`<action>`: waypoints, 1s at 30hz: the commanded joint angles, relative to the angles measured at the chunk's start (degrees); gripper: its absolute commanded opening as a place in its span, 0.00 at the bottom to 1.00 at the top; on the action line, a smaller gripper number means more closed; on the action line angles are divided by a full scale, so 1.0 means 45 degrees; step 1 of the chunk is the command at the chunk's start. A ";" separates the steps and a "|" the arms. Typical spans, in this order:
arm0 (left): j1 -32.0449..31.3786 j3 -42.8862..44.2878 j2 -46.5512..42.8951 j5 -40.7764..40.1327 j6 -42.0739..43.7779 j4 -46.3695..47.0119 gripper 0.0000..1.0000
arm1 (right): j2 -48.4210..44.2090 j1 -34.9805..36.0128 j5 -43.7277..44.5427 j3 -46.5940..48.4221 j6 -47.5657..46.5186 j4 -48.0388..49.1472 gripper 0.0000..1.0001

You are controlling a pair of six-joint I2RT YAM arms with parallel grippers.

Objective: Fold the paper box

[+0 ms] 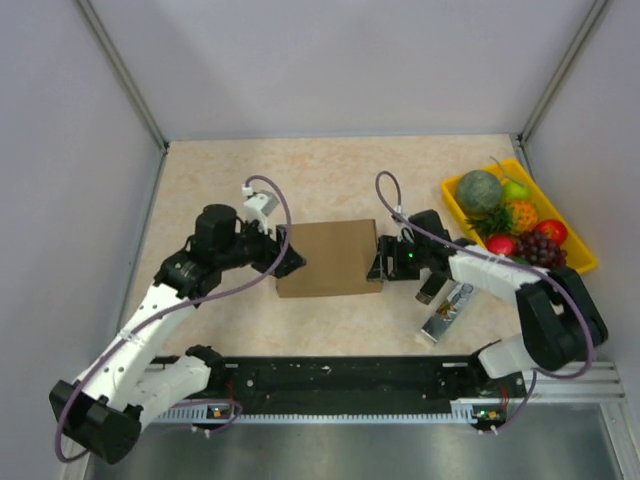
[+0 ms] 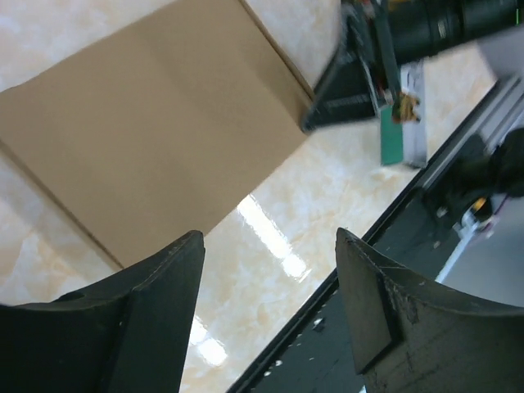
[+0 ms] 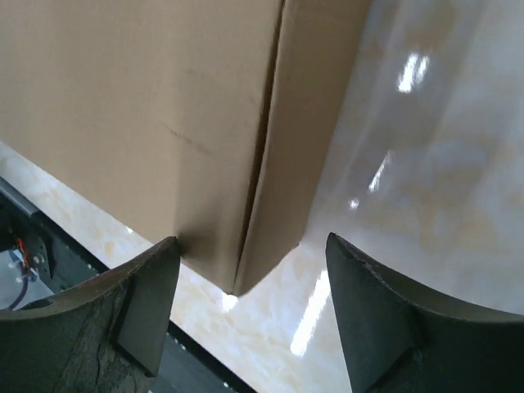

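seemingly most of the folding is done; from the top view the paper box [image 1: 328, 258] sits mid-table as a closed brown rectangle, its top flat, with no loose flap sticking out that i can see; whether the end tabs are tucked in cannot be told from here; what is left, i judge, is at most a check or a final press. the left gripper [image 1: 287, 260] is well above the box's left edge and the right gripper [image 1: 381, 263] just beside its right edge, both spread; bare table [image 1: 330, 180] lies beyond the box, the yellow fruit tray [image 1: 588, 262] is well apart at the far right, and a small metal piece [image 1: 447, 312] lies near the right arm; the black rail [image 1: 340, 378] runs along the near side.

left wrist view: the left gripper [image 2: 266, 274] is spread and holds nothing, with only table and the black rail showing between its fingers [image 2: 164, 311]; the box [image 2: 155, 123] is ahead of them, its near corner crisp; the right gripper [image 2: 344, 82] is at the far corner.

right wrist view: the right gripper [image 3: 252, 246] is spread, 1 box [image 3: 147, 106] corner sitting between the 2 fingers [image 3: 393, 311] and not pinched; a narrow seam runs down that corner; shiny open table lies to the right, so there is room to back away.
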 commanded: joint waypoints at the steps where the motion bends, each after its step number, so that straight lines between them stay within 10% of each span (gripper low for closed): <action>1: -0.2216 0.0668 0.0268 -0.2115 0.3294 0.0384 0.70 | 0.2904 0.0039 0.0268 0.2694 -0.1487 0.1708 0.70; 5: -0.3680 0.0667 0.0813 -0.3516 0.5622 0.0325 0.77 | 0.6245 0.0039 -0.2525 0.7351 -0.1275 0.0973 0.63; 10: -0.4679 0.1427 0.3578 -0.4948 0.8924 0.0034 0.80 | 0.7174 -0.0974 -0.1515 0.9671 0.0148 -0.0630 0.67; 19: -0.5150 0.8005 1.2073 -0.8656 1.0137 -0.2916 0.91 | 0.1378 -0.3512 -0.0770 0.3415 -0.0298 -0.0537 0.80; 30: -0.5111 0.8344 1.4115 -1.1155 0.8872 -0.1026 0.83 | -0.2377 -0.4454 -0.1785 0.0512 -0.0337 -0.0183 0.80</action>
